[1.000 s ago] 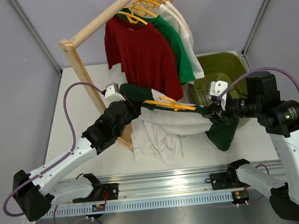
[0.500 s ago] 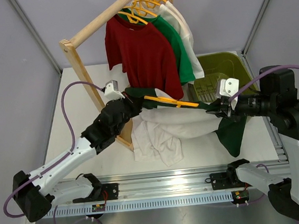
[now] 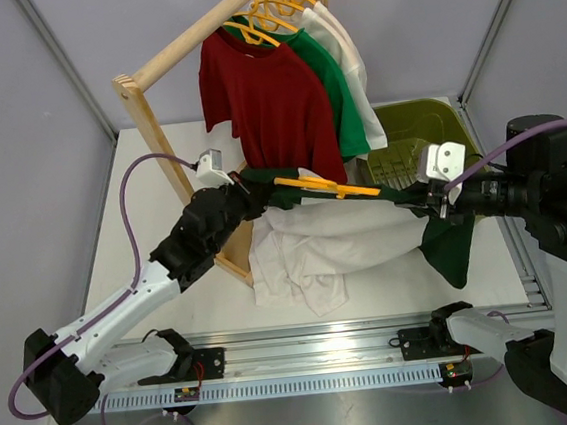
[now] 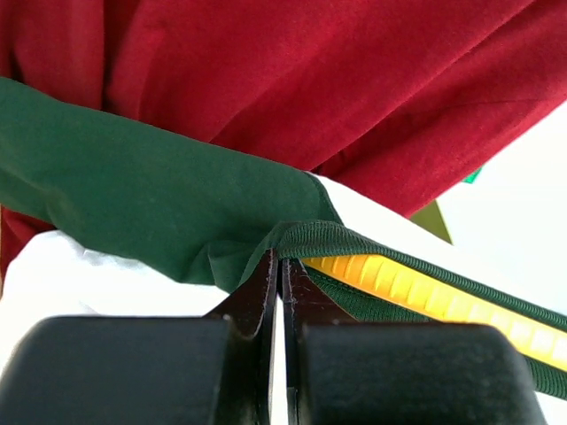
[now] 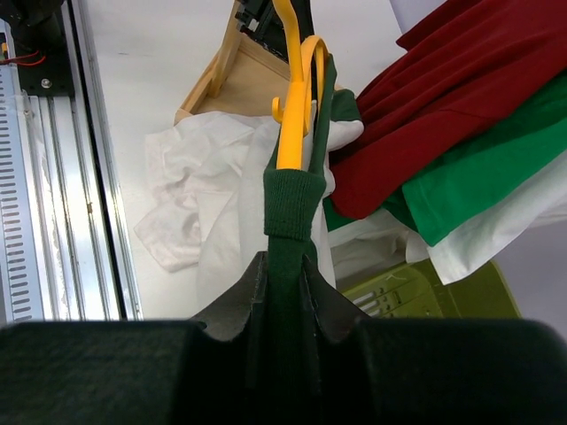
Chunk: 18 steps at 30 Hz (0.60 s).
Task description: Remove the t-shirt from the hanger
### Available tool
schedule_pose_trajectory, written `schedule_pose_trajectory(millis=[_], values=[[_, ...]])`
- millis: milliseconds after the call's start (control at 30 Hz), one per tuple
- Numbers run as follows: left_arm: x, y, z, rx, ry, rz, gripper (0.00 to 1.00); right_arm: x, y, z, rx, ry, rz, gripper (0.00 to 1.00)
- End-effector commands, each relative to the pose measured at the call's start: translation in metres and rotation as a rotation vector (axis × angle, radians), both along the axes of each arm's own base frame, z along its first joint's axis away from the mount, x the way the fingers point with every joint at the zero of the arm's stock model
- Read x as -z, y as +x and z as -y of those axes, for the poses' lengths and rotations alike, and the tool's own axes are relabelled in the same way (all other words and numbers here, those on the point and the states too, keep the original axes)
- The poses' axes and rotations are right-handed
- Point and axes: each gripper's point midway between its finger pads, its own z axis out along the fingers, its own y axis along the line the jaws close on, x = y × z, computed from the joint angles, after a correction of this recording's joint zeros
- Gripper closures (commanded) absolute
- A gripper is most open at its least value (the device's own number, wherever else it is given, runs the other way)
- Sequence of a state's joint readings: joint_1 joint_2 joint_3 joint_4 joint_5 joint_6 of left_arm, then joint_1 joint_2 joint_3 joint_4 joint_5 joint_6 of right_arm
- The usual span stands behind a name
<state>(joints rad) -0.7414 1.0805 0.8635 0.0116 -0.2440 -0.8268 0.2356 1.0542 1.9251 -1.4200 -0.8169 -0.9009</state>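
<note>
The t-shirt (image 3: 336,233), white with dark green collar and sleeves, is stretched between my two grippers above the table. The orange-yellow hanger (image 3: 326,188) lies inside its neck opening, hook free. My left gripper (image 3: 245,188) is shut on the green collar edge (image 4: 337,237) beside the hanger bar (image 4: 434,297). My right gripper (image 3: 431,204) is shut on the opposite green collar rib (image 5: 291,221), with the hanger (image 5: 292,115) running away from it. A green sleeve (image 3: 453,246) hangs below the right gripper.
A wooden rack (image 3: 160,134) holds a red tee (image 3: 268,103), a green tee (image 3: 337,87) and a white shirt (image 3: 348,46) on hangers. An olive-green basket (image 3: 422,134) stands at the back right. The tee's white hem pools on the table (image 3: 294,272).
My right gripper has risen with the collar, stretching the neck opening. The hanger has tilted and slid along inside it. The left gripper has held almost still.
</note>
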Motion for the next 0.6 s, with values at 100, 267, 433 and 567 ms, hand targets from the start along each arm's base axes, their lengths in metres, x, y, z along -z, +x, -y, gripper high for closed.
schedule_pose_trajectory(millis=[100, 267, 433, 567], values=[[0.134, 0.010, -0.115, -0.317, 0.469, -0.280, 1.00, -0.044, -0.081, -0.004, -0.149, 0.108, 0.090, 1.00], [0.140, 0.012, -0.122, -0.316, 0.479, -0.303, 1.00, -0.053, -0.096, -0.011, -0.232, 0.138, 0.081, 1.00], [0.139, 0.015, -0.121, -0.293, 0.494, -0.304, 1.00, -0.053, -0.093, -0.014, -0.253, 0.153, 0.061, 1.00], [0.135, 0.012, -0.114, -0.255, 0.458, -0.277, 1.00, -0.044, -0.068, -0.016, -0.191, 0.148, 0.022, 1.00]])
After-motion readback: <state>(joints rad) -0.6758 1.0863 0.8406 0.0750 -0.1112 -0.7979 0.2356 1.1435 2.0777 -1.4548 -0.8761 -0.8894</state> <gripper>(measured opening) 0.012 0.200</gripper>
